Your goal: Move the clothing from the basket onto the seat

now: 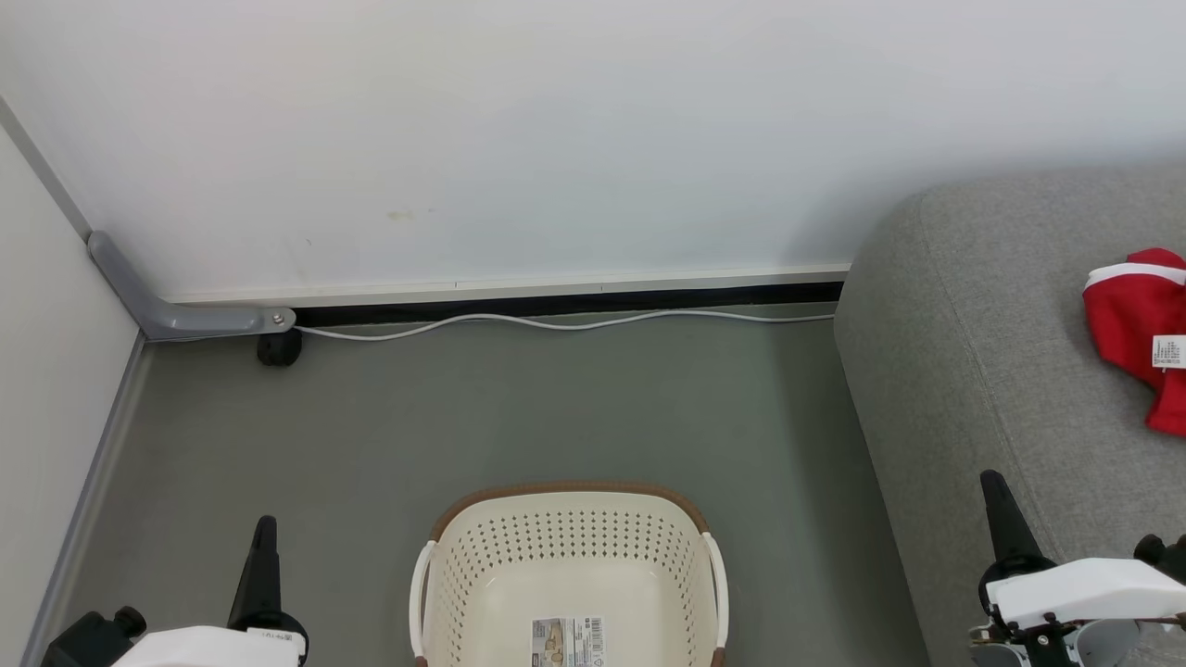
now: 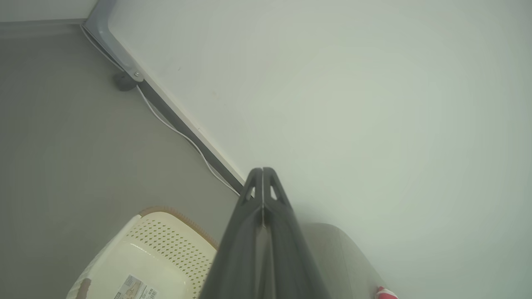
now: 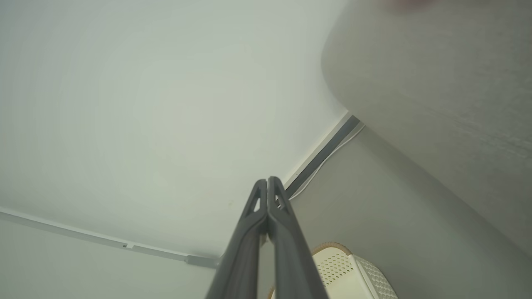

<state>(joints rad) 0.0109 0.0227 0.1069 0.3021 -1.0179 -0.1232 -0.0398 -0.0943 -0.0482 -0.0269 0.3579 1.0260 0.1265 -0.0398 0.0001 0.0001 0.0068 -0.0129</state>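
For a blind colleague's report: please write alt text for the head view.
A cream basket, nothing visible inside but a sticker, stands on the floor between the shut left gripper and right gripper; red clothing lies on the grey seat at right.

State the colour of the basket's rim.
The basket has a brown woven-look rim; head view shows it best.

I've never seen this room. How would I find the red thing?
Look for the big grey sofa on the right, next to the white wall. On top of it, near the right edge of the head view, lies the clothing, a crumpled bundle. Its bright red, white band and small white tag set it apart from the grey fabric and the cream basket on the floor.
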